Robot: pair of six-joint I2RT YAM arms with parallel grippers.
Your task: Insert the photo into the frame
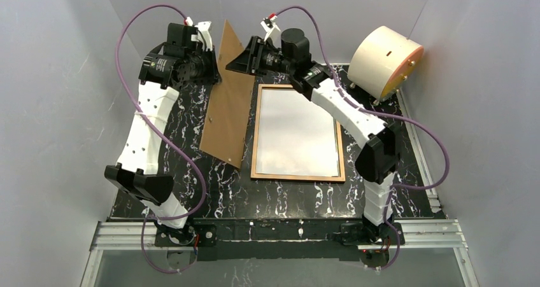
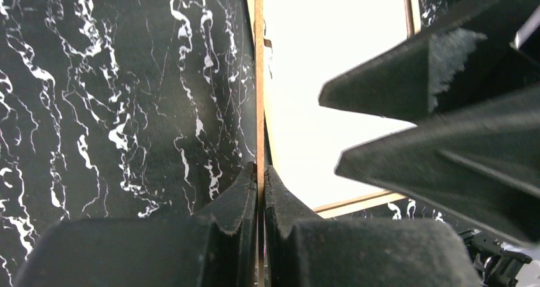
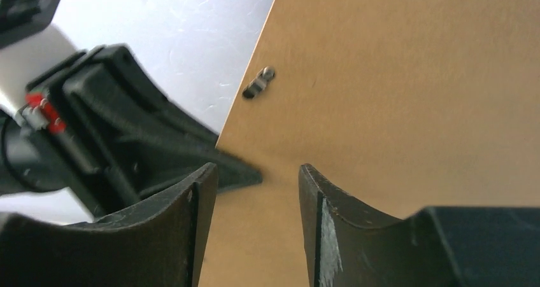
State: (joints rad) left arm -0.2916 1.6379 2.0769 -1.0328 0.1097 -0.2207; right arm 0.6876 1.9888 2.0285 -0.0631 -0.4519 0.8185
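The frame lies flat on the black marbled table, its light wood rim up. A white sheet fills it; it looks like the photo's white back, and no landscape side shows. My left gripper is shut on the top edge of a brown backing board, which is held tilted in the air left of the frame. In the left wrist view the jaws pinch the board's thin edge, with the frame beyond. My right gripper stands open against the board's face, holding nothing.
A cream round drum sits at the back right corner. A small metal clip is fixed to the board's face. Grey walls enclose the table on three sides. An aluminium rail runs along the near edge.
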